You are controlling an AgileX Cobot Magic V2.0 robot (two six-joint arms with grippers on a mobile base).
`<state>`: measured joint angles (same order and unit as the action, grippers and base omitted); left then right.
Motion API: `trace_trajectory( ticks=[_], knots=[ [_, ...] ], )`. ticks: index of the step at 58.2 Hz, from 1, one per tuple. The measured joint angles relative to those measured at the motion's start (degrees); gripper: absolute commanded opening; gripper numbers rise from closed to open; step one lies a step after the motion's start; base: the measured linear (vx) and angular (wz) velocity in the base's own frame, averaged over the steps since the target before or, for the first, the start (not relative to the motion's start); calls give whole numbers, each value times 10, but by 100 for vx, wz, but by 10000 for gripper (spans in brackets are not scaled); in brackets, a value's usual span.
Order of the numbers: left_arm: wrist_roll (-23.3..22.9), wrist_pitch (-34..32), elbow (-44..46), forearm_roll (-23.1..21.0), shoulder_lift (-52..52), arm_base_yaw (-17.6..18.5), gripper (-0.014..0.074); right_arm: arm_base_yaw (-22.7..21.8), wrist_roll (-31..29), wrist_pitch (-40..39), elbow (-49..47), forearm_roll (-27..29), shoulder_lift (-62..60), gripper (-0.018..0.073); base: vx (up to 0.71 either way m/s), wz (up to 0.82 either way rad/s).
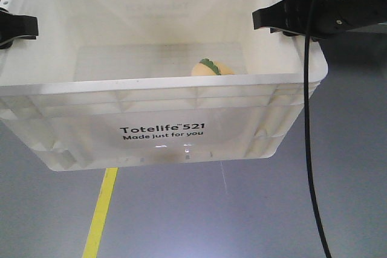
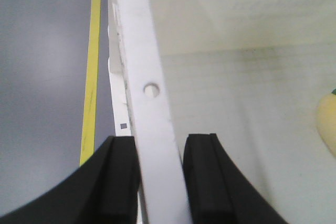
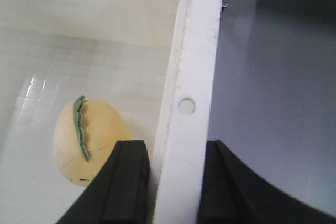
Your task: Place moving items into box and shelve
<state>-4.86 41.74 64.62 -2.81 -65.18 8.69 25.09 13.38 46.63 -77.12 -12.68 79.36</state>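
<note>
Already loaded: plush fruit (image 1: 213,67) in box (image 1: 157,83); left gripper (image 2: 161,148), right gripper (image 3: 176,153) clamped on opposite rims; shelving pending.

Box (image 1: 163,107) sits above the grey floor (image 1: 254,209). You have the left hand (image 1: 18,27) and right hand (image 1: 272,19) at opposite rims. One yellow-orange plush fruit (image 1: 213,67) lies inside. A yellow line (image 1: 101,209) runs below.

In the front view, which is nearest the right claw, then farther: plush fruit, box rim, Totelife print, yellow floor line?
1. Box rim, clamped in the right gripper.
2. Plush fruit, inside, right of middle.
3. Totelife print, on the front wall.
4. Yellow floor line, below left.
</note>
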Motion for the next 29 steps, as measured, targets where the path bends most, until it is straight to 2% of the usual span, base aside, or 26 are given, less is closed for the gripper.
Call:
trace_trajectory(
  ticks=[29],
  knots=[
    [0,0,0,-1,0,0,56,0,0,1,0,0,0,110,38,22]
  ],
)
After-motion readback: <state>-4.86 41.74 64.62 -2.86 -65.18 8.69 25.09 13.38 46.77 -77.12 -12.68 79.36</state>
